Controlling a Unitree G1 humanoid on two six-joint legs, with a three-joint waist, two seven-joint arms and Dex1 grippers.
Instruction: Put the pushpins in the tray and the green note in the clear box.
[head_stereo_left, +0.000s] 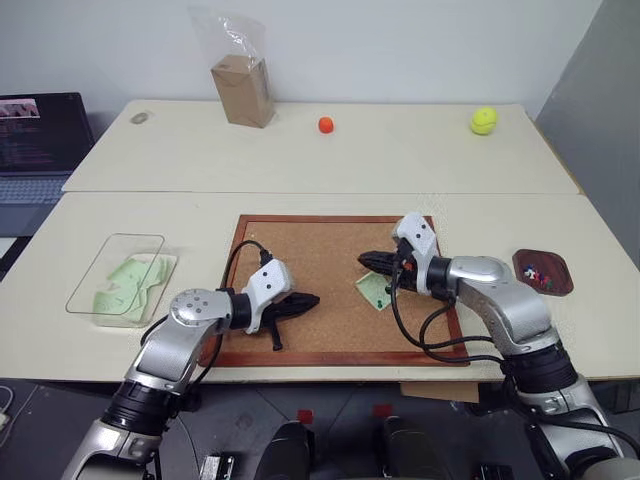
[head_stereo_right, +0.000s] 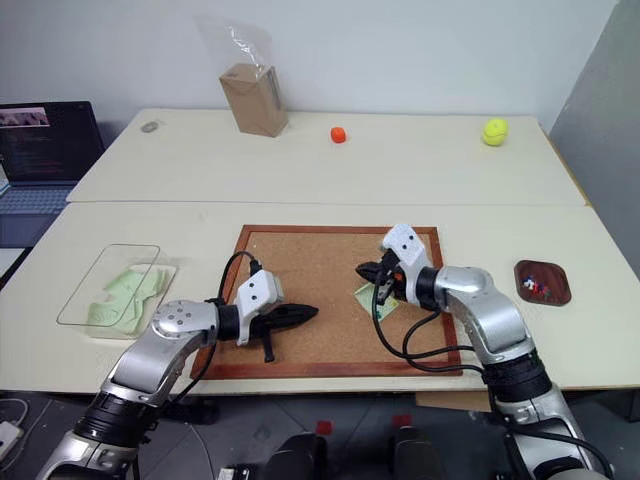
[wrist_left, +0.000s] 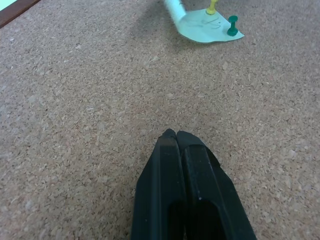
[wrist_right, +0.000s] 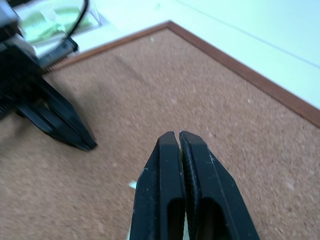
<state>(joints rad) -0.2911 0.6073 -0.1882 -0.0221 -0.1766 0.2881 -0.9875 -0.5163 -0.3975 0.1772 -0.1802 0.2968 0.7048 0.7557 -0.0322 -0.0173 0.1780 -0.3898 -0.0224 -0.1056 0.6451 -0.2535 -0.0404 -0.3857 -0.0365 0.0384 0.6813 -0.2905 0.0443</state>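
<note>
both pairs of black fingers are pressed together with nothing seen between them. left gripper hangs low over the bare cork of the cork board, towards its near left part, pointing across the board at the green note. its fingertips show in the left wrist view as two tips meeting above plain cork.

right gripper is above the board's right half, aimed leftward, its tips just past the note's far edge and raised off the cork. whether a pin sits pinched in those tips cannot be told; the right wrist view shows the pads closed flat on each other.

green note lies on the cork board near its right side, one end curled up. in the left wrist view a green pushpin stands in the note's corner, and a yellow pin stands beside it near the note's far edge.

tray, dark reddish brown, sits on the table to the right of the board, apart from it, with several small pins already in it, red and dark dots among them.

clear box rests on the table well to the left of the board, with pale green paper lying in it or under it; which one cannot be told.

on the far table stand a brown paper bag, an orange ball and a yellow-green ball. a laptop is at the far left.
</note>
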